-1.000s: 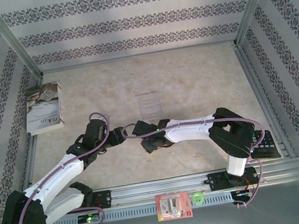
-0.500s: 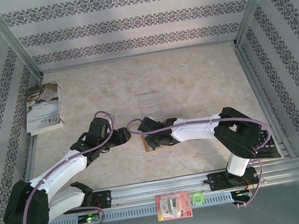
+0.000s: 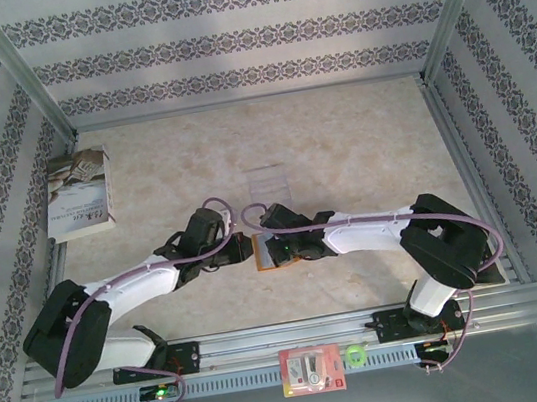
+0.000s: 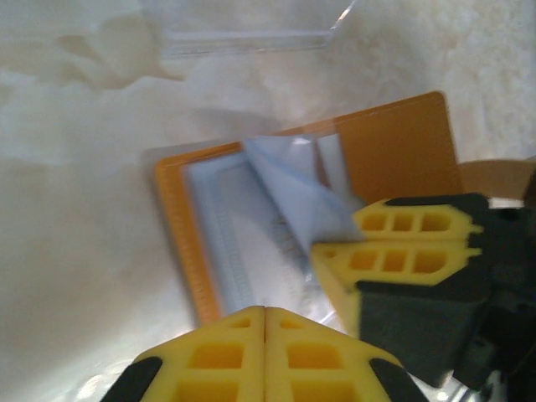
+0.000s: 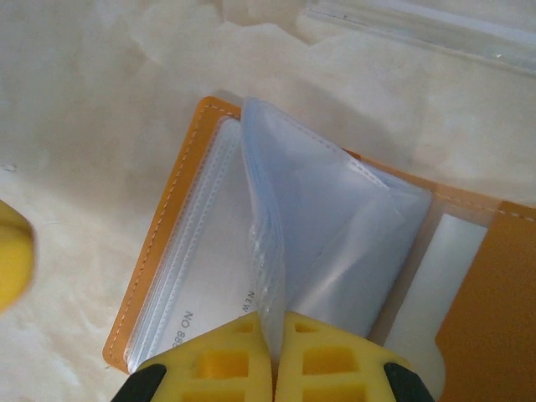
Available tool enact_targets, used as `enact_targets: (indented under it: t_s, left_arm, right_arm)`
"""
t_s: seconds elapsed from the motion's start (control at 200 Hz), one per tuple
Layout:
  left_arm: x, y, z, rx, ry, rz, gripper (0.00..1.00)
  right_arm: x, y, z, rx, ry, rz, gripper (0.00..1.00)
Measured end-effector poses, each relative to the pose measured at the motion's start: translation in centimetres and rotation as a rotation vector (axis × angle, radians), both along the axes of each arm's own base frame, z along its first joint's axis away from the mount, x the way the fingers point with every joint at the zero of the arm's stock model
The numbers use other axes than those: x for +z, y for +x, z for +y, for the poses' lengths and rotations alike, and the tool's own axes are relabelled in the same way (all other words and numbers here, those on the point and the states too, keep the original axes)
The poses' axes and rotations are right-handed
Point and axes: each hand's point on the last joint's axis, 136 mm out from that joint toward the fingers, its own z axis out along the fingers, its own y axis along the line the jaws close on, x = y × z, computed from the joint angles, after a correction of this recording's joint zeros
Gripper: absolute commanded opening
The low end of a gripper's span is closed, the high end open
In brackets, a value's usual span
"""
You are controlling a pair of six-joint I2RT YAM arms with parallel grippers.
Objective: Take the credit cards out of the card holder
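The card holder [image 3: 269,259] lies open on the table [image 3: 360,137], near the middle and just nearer than the clear tray [image 3: 268,183], with a pale printed credit card [image 5: 209,293] tucked in a pocket. The right gripper [image 5: 275,331] is clamped on 1 raised translucent pocket leaf [image 5: 327,234] of the holder. The left gripper [image 4: 265,322] sits at the holder's left edge, fingers pressed together.
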Motion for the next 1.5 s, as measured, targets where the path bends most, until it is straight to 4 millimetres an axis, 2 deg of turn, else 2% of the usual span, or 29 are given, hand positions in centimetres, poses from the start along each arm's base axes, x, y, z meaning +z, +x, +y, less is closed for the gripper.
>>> enact_targets:
  t_s: [0.125, 0.22, 0.385, 0.645, 0.799, 0.879, 1.049, 1.169, 1.364, 1.499]
  left_arm:
    - [0.2, 0.1, -1.3, -0.028, -0.028, -0.002, 0.0]
    - [-0.6, 0.0, -1.8, -0.038, -0.031, 0.021, 0.0]
    - [-2.1, -0.4, -2.1, -0.046, -0.02, 0.073, 0.0]
    - [-3.5, -0.6, -2.2, -0.048, 0.017, 0.139, 0.0]
    - [-4.2, -0.9, -2.1, -0.05, 0.041, 0.177, 0.0]
    - [-4.3, -0.8, -2.3, -0.055, 0.039, 0.185, 0.0]
    - [-4.3, -0.7, -2.6, -0.062, 0.034, 0.192, 0.0]
    - [-4.3, -0.7, -2.7, -0.067, 0.03, 0.196, 0.0]
    - [-4.2, -0.6, -3.0, -0.076, 0.029, 0.199, 0.0]
    - [-4.2, -0.8, -3.2, -0.089, 0.035, 0.197, 0.0]
  right_arm:
    - [0.2, -0.1, 0.4, -0.003, 0.027, 0.014, 0.0]
    - [0.3, -0.2, 0.6, -0.005, 0.037, 0.018, 0.0]
    - [0.3, 0.1, 0.6, -0.013, 0.054, 0.022, 0.0]
    - [0.0, 0.1, 0.3, -0.03, 0.059, 0.034, 0.0]
    - [-0.1, 0.1, 0.0, -0.053, 0.058, 0.034, 0.17]
    - [0.1, 0.2, -0.8, -0.089, 0.043, 0.027, 0.27]
    - [1.0, 0.2, -3.3, -0.176, 0.001, -0.007, 0.4]
    - [1.3, 0.0, -5.3, -0.235, -0.05, -0.02, 0.45]
    - [0.6, -1.0, -9.4, -0.334, -0.149, -0.008, 0.56]
    - [2.1, -0.8, -11.6, -0.394, -0.152, -0.029, 0.58]
